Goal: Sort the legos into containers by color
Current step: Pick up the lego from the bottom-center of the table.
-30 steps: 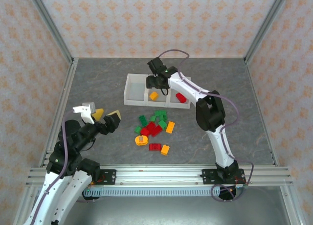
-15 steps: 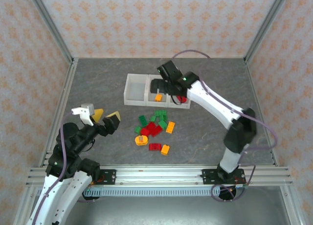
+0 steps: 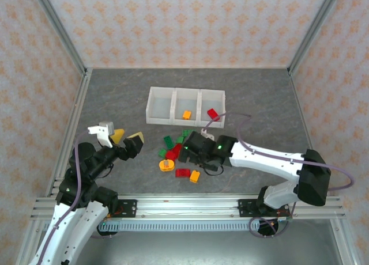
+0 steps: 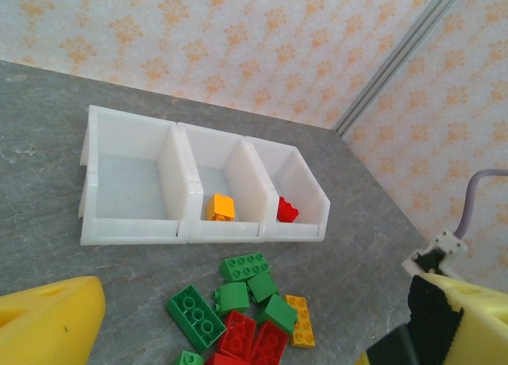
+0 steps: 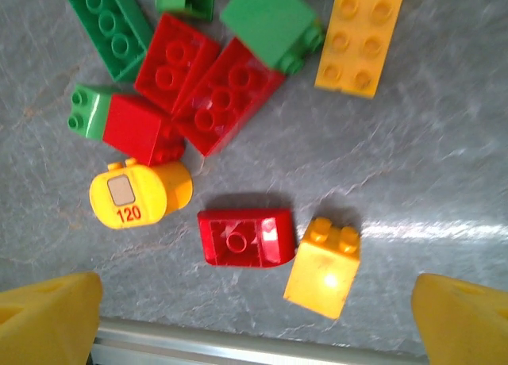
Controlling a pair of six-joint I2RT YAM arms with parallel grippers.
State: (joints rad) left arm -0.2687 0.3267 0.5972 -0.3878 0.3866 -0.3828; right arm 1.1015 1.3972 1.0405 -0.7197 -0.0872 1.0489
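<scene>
The containers [image 3: 149,107] [image 4: 133,230], three white bins joined in a row, sit on the grey table [image 3: 109,98] toward the middle of its far edge. The left bin shows its bare white floor. The middle bin holds one orange-yellow brick [image 3: 187,114] [image 4: 221,207], and the right bin holds one red brick [image 3: 213,113] [image 4: 287,210] (it lies against that bin's left wall in the left wrist view).

The loose legos [image 3: 171,154] [image 5: 208,103] lie in a cluster at the middle of the table, nearer its near edge than the bins: green, red and orange-yellow pieces, several touching. At the cluster's near side are a round orange piece [image 3: 166,165] [image 5: 140,194] marked 120, a red curved piece [image 3: 183,173] [image 5: 244,238] and a small orange-yellow block [image 3: 195,175] [image 5: 324,266] just beside it.

The right gripper [image 3: 190,154] [image 5: 254,321] hangs over the cluster, its fingers spread wide with nothing between them. The left gripper [image 3: 125,138] [image 4: 254,337] is up over the table's left side, well apart from the bricks, its fingers likewise spread wide and holding nothing.
</scene>
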